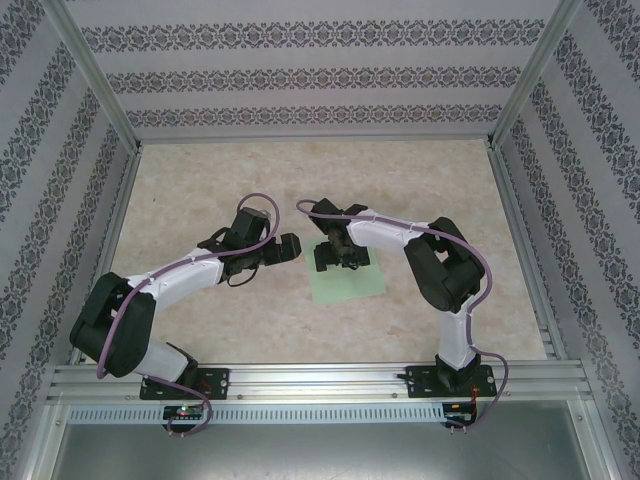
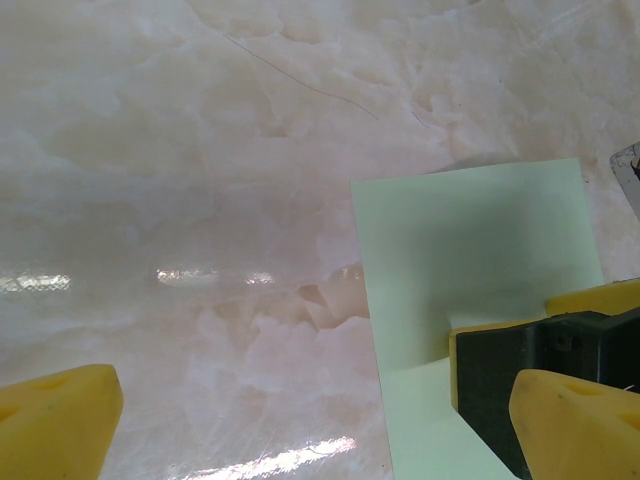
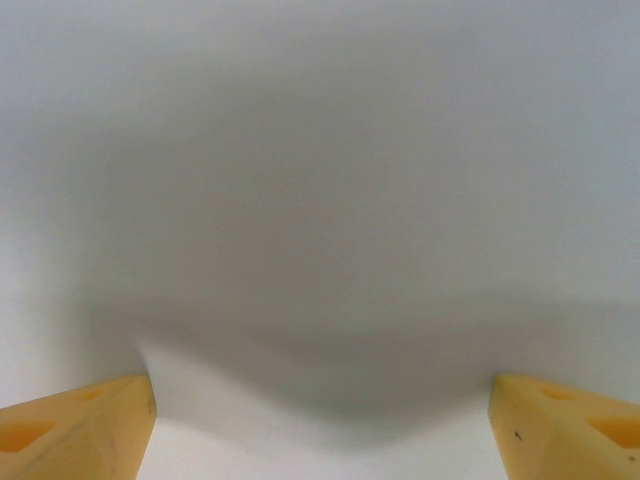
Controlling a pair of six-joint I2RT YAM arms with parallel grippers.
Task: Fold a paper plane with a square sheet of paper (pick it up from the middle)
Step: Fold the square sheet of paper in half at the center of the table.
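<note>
The square sheet of paper (image 1: 350, 283) lies pale mint-green on the table, just in front of the right arm's wrist. My right gripper (image 1: 340, 258) is down on its far half, open, with yellow fingertips (image 3: 75, 425) spread wide over plain paper (image 3: 320, 200). In the left wrist view the sheet (image 2: 470, 250) sits at the right, and a black and yellow finger of the right gripper (image 2: 505, 370) rests on it. My left gripper (image 1: 290, 248) hovers open just left of the sheet's edge, nothing between its fingers (image 2: 55, 420). The paper plane is out of view.
The marble-patterned table (image 1: 200, 180) stretches out around the sheet. Aluminium frame posts and patterned walls (image 1: 60, 150) close in the left, right and back. A metal rail (image 1: 320, 385) runs along the near edge by the arm bases.
</note>
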